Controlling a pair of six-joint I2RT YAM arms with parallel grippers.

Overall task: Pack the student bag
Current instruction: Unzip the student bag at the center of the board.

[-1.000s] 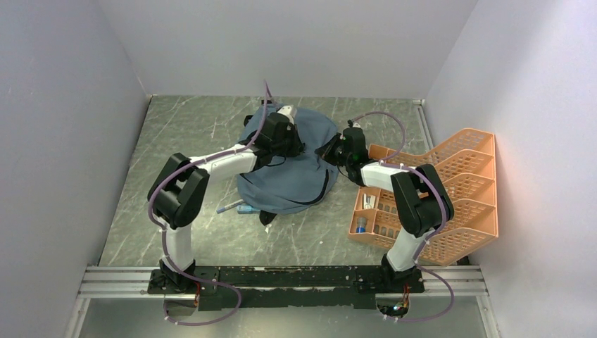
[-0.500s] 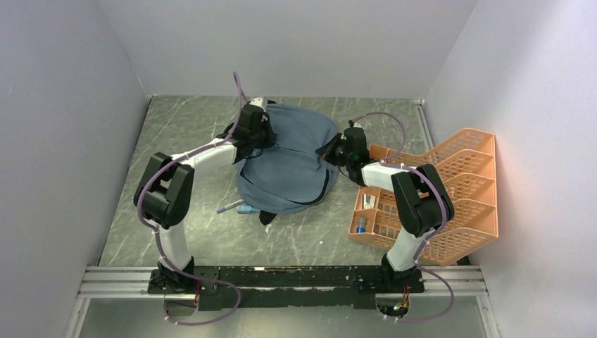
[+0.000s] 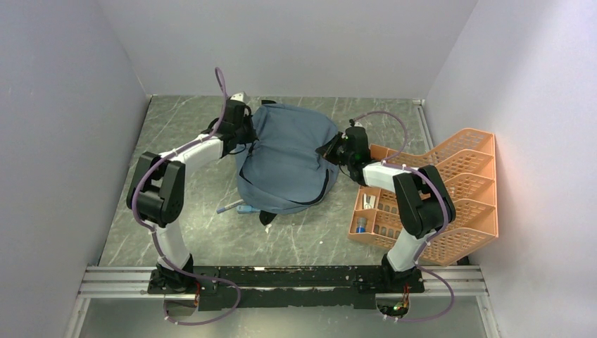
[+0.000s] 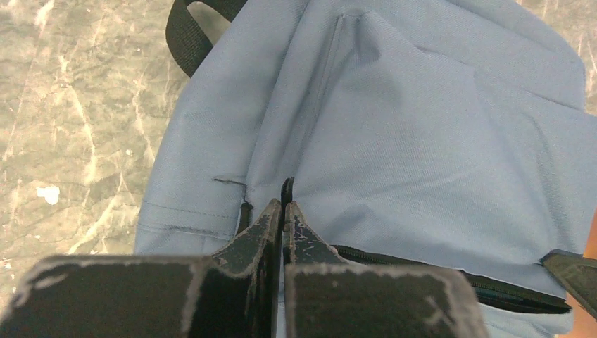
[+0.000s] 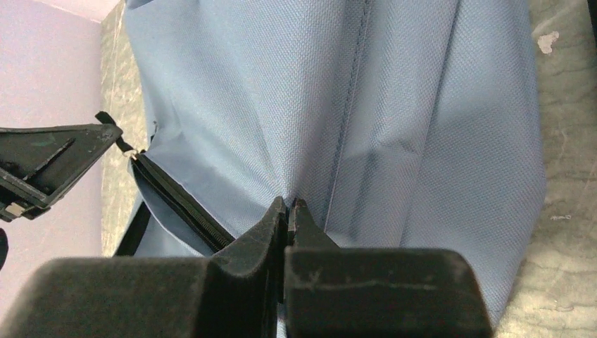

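Both claws are pinched right down, with no gap showing between their fingers. The left claw (image 4: 283, 202) nips the black pull tab of the zip at the left side of the student bag (image 3: 288, 158). The right claw (image 5: 288, 205) nips a fold on the bag's right side. With a grip on each side, my judgement is that they are drawing the zip open and steadying the bag so it can be loaded.

Nearer than the bag, just off its near-left edge, a pen (image 3: 230, 206) and a small blue item (image 3: 246, 209) lie on the bench (image 3: 176, 232). The bag itself lies slumped mid-bench. To the bag's right stands an orange mesh tray (image 3: 468, 211) with a few small things in its near compartments. Beyond the bag is only the back wall.
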